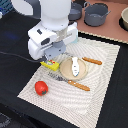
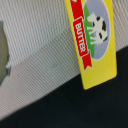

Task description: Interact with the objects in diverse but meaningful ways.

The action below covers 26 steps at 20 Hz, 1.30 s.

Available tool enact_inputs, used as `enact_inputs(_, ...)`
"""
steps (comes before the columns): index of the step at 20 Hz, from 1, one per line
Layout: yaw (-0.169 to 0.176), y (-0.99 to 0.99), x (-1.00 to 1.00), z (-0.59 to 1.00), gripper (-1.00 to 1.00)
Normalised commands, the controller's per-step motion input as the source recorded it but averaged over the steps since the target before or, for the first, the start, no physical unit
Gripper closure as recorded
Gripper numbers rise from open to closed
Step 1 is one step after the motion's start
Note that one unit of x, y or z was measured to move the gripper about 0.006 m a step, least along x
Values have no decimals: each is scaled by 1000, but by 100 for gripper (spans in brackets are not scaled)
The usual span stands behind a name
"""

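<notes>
A yellow butter box [image 1: 48, 64] with a red label lies at the edge of the striped mat, beside the tan plate. In the wrist view the box [image 2: 95, 40] shows a cow picture and the word BUTTER. My gripper [image 1: 53, 56] hangs just above the box; its fingers are hidden by the hand, but a fingertip shows at the left edge of the wrist view. A white elongated piece [image 1: 75, 66] lies on the plate. A shiny red tomato [image 1: 41, 88] sits on the mat near its front corner. The white carton is mostly hidden by my hand.
The tan plate [image 1: 66, 71] has a wooden-handled knife [image 1: 92, 60] behind it and a fork [image 1: 75, 83] in front. Two grey pots [image 1: 96, 14] stand at the back, and a bowl [image 1: 125, 20] at the exterior view's right. The striped mat [image 2: 35, 45] lies on a black tabletop [image 2: 75, 110].
</notes>
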Motion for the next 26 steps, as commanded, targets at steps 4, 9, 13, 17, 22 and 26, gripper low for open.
enact_inputs(4,135,-129,-204,0,-100)
enact_inputs(9,51,-327,-135,-101,-100)
enact_inputs(13,12,-374,-235,-234,-100)
enact_inputs(17,-54,-322,-208,-134,-100)
enact_inputs(22,-73,-221,-192,-119,-100)
enact_inputs(26,-51,-59,-119,-112,-100)
